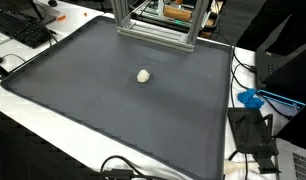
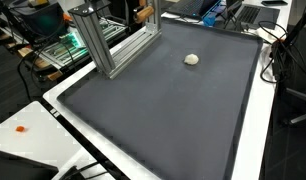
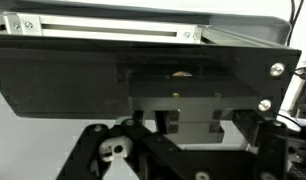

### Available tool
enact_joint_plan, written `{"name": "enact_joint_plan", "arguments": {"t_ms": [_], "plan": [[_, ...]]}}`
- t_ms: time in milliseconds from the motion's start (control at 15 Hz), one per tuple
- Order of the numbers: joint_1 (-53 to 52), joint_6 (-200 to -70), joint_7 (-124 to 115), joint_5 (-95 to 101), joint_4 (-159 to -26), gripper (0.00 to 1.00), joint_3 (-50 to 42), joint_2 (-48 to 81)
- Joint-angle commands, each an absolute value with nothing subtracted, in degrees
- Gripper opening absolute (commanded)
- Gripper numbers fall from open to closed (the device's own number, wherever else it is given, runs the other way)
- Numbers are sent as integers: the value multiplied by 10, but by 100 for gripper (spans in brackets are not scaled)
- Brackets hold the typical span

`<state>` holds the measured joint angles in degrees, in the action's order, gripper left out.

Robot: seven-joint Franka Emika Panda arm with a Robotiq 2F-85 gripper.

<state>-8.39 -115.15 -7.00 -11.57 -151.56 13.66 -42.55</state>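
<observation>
A small white round object [image 1: 143,75] lies alone on a dark grey mat [image 1: 83,100]; it also shows in the exterior view from the opposite side [image 2: 192,59], on the mat [image 2: 163,120]. The arm and gripper do not show in either exterior view. In the wrist view my gripper [image 3: 188,128] has its two black fingers spread wide with nothing between them. It faces a black panel [image 3: 73,80] under an aluminium bar [image 3: 103,30], close in front. The white object is out of the wrist view.
An aluminium frame [image 1: 153,30] stands at one edge of the mat, also in an exterior view [image 2: 113,45]. A keyboard [image 1: 23,28], a blue object [image 1: 251,98], a black box [image 1: 251,130] and cables lie round the mat. A small orange bit [image 2: 21,129] lies on the white tabletop.
</observation>
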Motion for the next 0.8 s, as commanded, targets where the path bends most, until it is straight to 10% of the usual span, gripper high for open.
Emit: {"name": "enact_joint_plan", "arguments": {"t_ms": [0,733], "plan": [[-94,-1155,-91,-102,-1527,87,143,-434],[-98,-1153,-101,-80,-1528,34,149,-436]]}}
